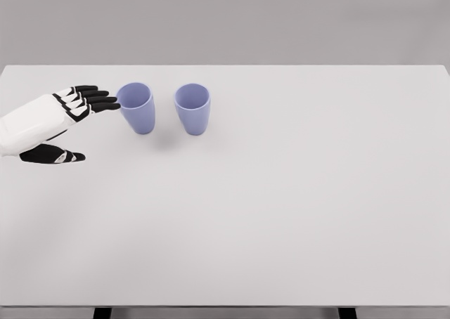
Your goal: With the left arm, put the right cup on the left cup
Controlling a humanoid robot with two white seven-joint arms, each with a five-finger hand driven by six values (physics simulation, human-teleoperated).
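Left robot hand [60, 122] comes in from the left edge, fingers [95, 99] stretched out, thumb apart below, holding nothing. Fingertips just beside left cup [136, 107], contact unclear. Right cup [193, 108] upright, near the left cup, apart. Both lavender, on white table [281, 206].

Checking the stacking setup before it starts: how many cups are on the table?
2. The left cup stands upright just beyond the fingertips of the open left hand; the right cup stands upright beside it, apart. Nothing seems hidden.
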